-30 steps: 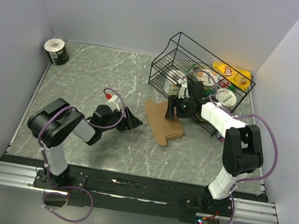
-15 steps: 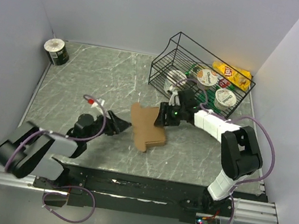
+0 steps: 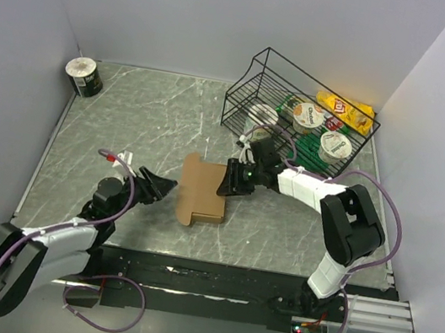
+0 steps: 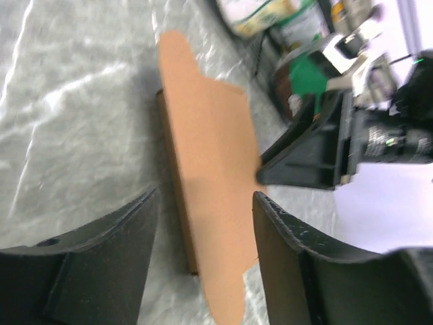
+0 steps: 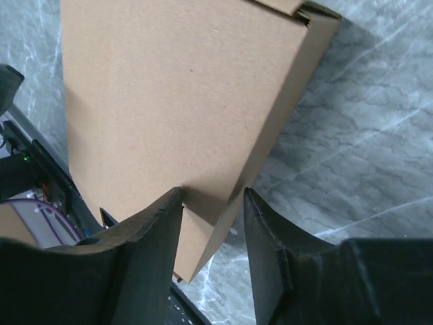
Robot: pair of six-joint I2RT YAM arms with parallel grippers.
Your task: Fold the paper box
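The paper box (image 3: 201, 190), plain matte brown cardboard, lies flat-sided and shallow at the middle of the grey marbled table (image 3: 128, 117). Its long axis runs roughly 12 to 6 o'clock, with a rounded tab projecting at each end. The right gripper (image 3: 231, 180) meets it at the 2 o'clock edge. In my right wrist view its black fingers (image 5: 152, 237) straddle that edge with table still showing in the gap, so I judge it not yet clamped there. The left gripper (image 3: 166, 186) sits near the box at 9 o'clock, apart from it, jaws spread wide and facing the long side. The left arm is therefore the free one for the next fold. The black wire basket (image 3: 264, 71) stands well apart at 1 o'clock.
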